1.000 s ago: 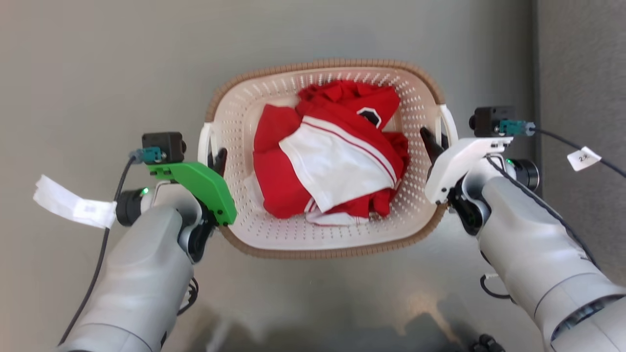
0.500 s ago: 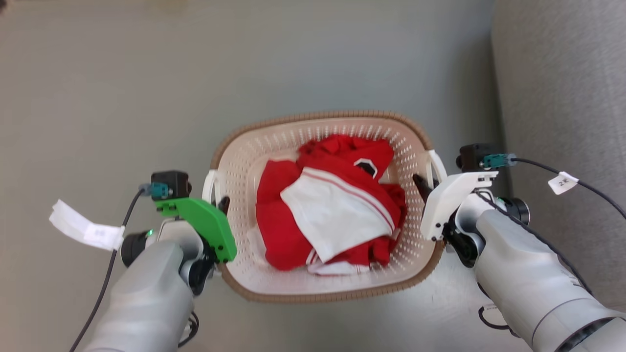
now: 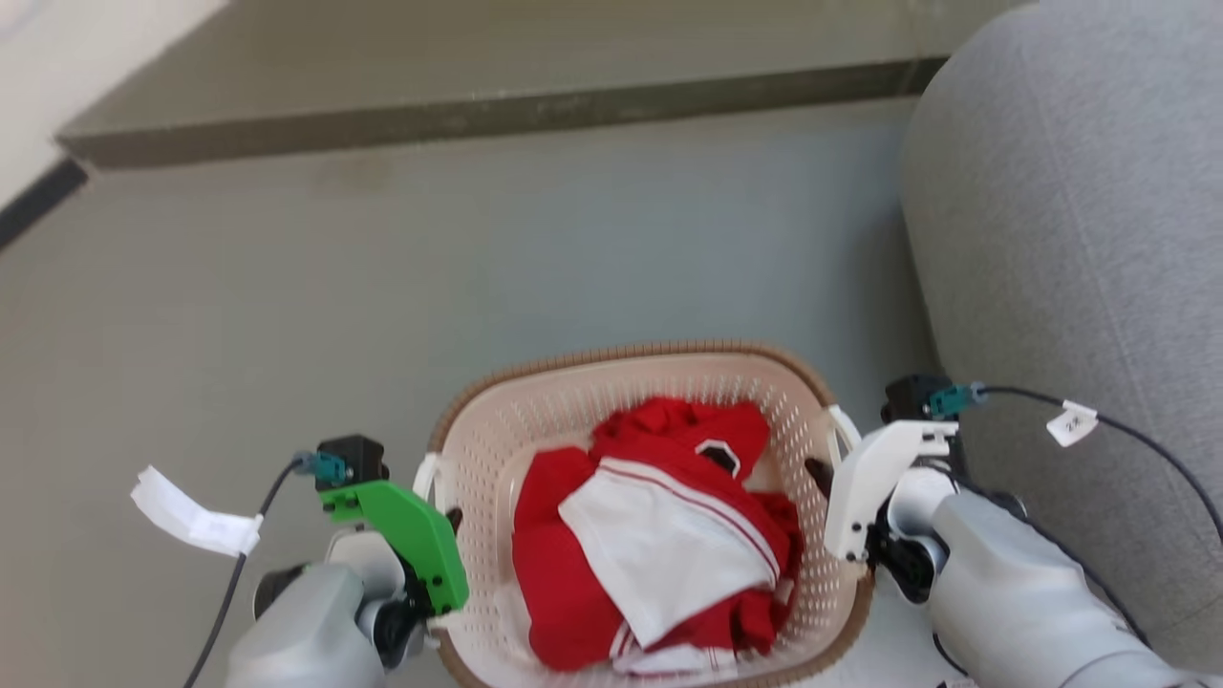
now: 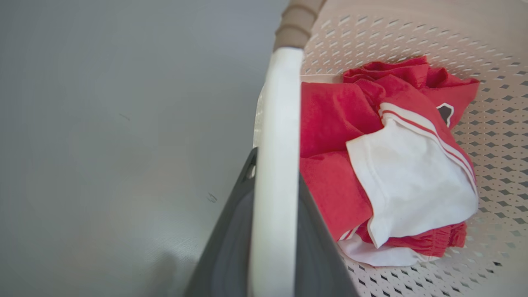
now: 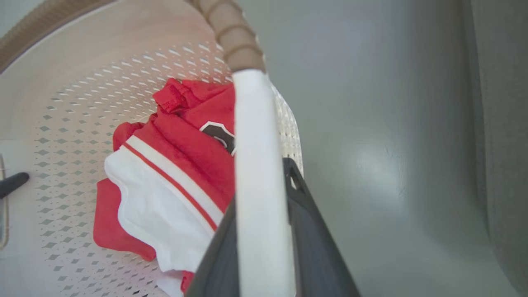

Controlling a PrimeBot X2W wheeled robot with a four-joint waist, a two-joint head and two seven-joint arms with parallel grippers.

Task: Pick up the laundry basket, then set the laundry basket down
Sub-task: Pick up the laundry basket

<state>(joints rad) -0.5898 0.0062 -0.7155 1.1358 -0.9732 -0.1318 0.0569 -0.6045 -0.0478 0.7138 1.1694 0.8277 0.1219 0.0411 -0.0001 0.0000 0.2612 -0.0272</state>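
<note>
The laundry basket point(image 3: 626, 355) is cream perforated plastic with a brown woven-look rim, low in the middle of the head view. Red-and-white clothing point(image 3: 659, 535) lies crumpled inside. My left gripper point(image 3: 445, 521), under its green cover, is shut on the basket's white left handle point(image 4: 274, 123); dark fingers point(image 4: 229, 239) clamp it from both sides. My right gripper point(image 3: 820, 473), under its white cover, is shut on the white right handle point(image 5: 253, 136), with a finger point(image 5: 307, 222) on either side. The basket's near edge is cut off, so I cannot tell if its base touches the floor.
A large grey upholstered piece point(image 3: 1080, 239) stands close on the right, beside my right arm. A low step or ledge point(image 3: 478, 115) crosses the back, with a dark baseboard point(image 3: 38, 196) at far left. Grey floor point(image 3: 287, 315) stretches ahead and to the left.
The whole head picture has shifted: the camera now looks further ahead, so basket and grippers sit lower in it, and the ledge and more grey upholstery appear. Both grips on the handles are unchanged.
</note>
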